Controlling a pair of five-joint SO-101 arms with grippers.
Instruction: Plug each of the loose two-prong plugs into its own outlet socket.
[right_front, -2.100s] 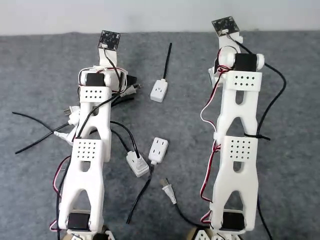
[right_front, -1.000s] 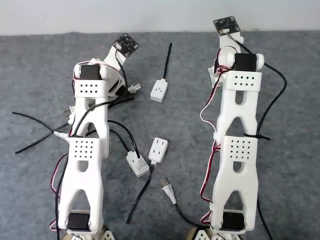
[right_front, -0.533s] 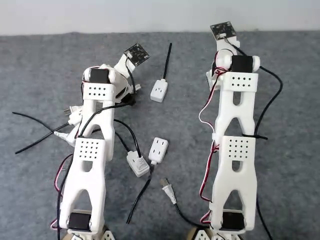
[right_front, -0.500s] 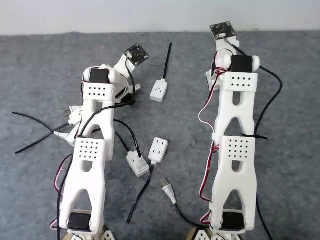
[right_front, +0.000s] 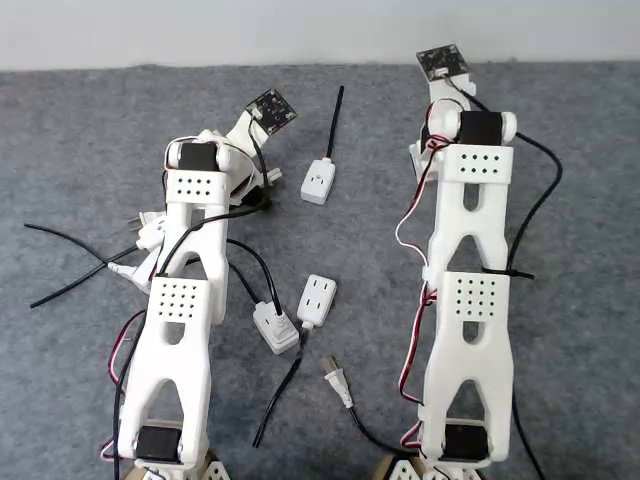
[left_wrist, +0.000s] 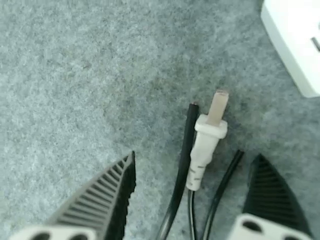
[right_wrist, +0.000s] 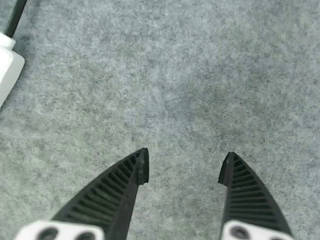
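Observation:
A white two-prong plug (left_wrist: 206, 142) lies on the grey carpet, prongs toward the corner of a white outlet socket (left_wrist: 295, 45). My left gripper (left_wrist: 195, 156) is open just above it, one finger on each side and neither touching. In the high view this plug (right_front: 270, 177) sits left of the far outlet (right_front: 318, 180). A second outlet (right_front: 317, 300) lies mid-table, and a third (right_front: 275, 327) has a black cord plugged in. Another loose plug (right_front: 335, 381) lies near the front. My right gripper (right_wrist: 187, 152) is open over bare carpet, with the far outlet's edge (right_wrist: 7, 70) off to its side.
More plugs and black cords (right_front: 140, 228) are tangled left of the left arm. The far outlet's black cord (right_front: 336, 115) runs toward the back wall. Bare carpet spreads right of the right arm (right_front: 470, 290).
The left arm's wrist has swung right from above its tangle toward the far outlet, stopping over the white plug. The right arm has shifted slightly left.

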